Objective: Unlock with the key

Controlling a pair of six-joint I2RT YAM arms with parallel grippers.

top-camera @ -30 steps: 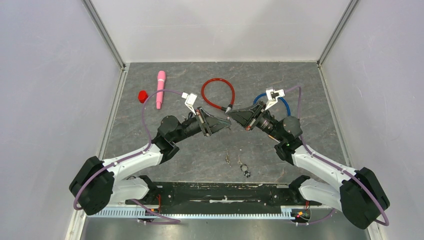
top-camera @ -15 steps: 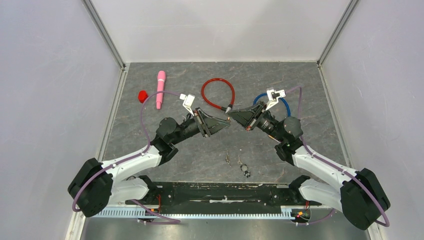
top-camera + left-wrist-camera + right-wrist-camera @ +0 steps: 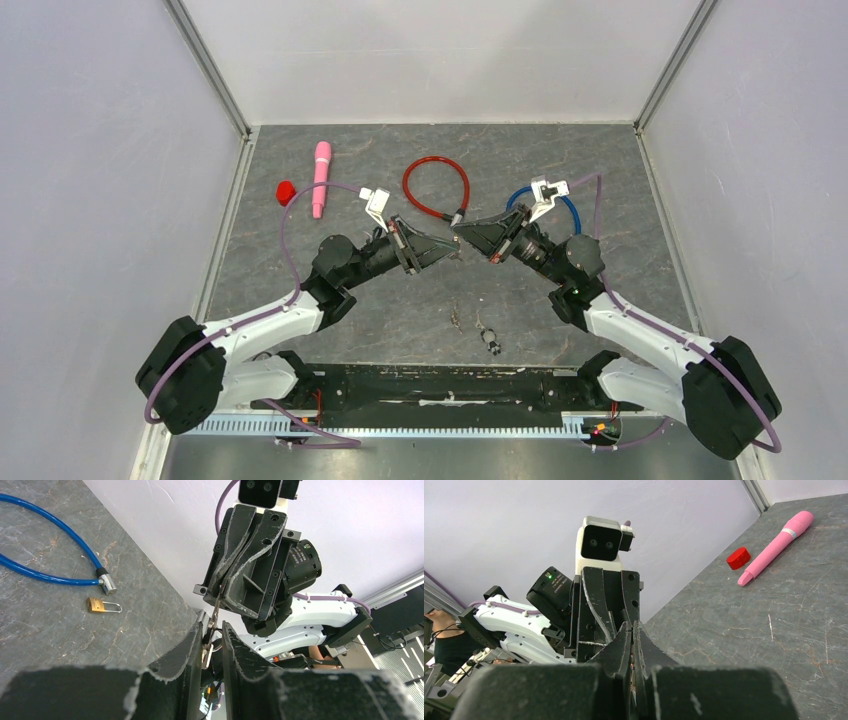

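Closing the left tool (image 3: 212,628) back around a silver piece (image 3: 206,654) after spreading; cannot tell if gripped. Pinching the key (image 3: 214,614) in the pressed-together right tool (image 3: 218,591), over the desk (image 3: 50,625); still lining up.

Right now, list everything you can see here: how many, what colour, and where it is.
pink pen: one, pink, far left.
red cap: one, red, just left of the pen.
red cable lock: one, red loop, far middle.
blue cable lock: one, blue, far right, behind the right arm.
padlock: one, brass, beside the blue cable's end.
small metal pieces: two, dark, near middle.
key: one, silvery, in the air between the grippers.
left gripper: one, black, jaws slightly apart round the key's end.
right gripper: one, black, shut on key.
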